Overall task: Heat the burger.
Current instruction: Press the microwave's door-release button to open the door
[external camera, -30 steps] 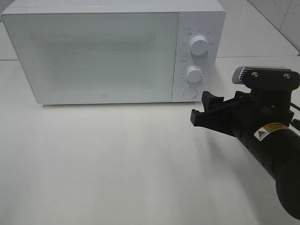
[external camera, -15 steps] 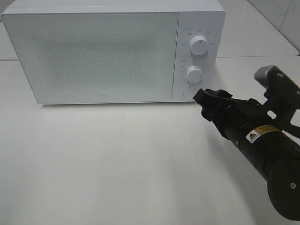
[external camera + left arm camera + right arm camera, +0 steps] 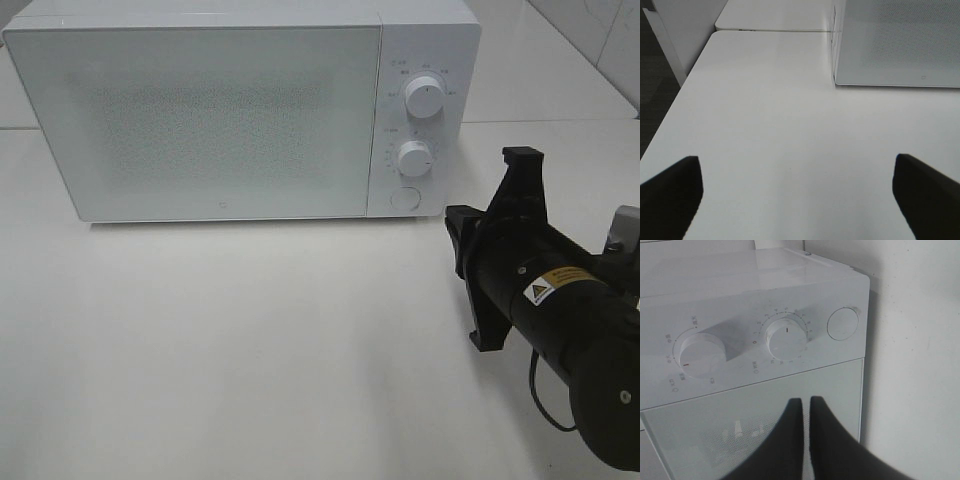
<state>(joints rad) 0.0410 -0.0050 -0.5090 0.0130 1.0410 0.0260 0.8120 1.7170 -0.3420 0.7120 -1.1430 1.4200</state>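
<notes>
The burger is out of view in every frame. A white microwave [image 3: 220, 110] stands at the back of the table with its frosted door closed; the frames do not show what is inside. My right gripper [image 3: 457, 232] is shut and empty, hovering just right of the microwave's control panel and apart from it. In the right wrist view its joined fingertips [image 3: 806, 402] point at the door's edge below the two knobs. My left gripper [image 3: 796, 159] is open over bare table, with the microwave's left corner [image 3: 837, 75] ahead of it.
The control panel carries an upper knob [image 3: 425, 97], a lower knob [image 3: 414, 158] and a round door button [image 3: 404, 198]. The white table [image 3: 250, 350] spreads in front of the microwave. The table's left edge [image 3: 675, 100] drops to a dark floor.
My right gripper has stayed shut. Its wrist has rolled, and it has drawn back a little to the right from the round door button.
</notes>
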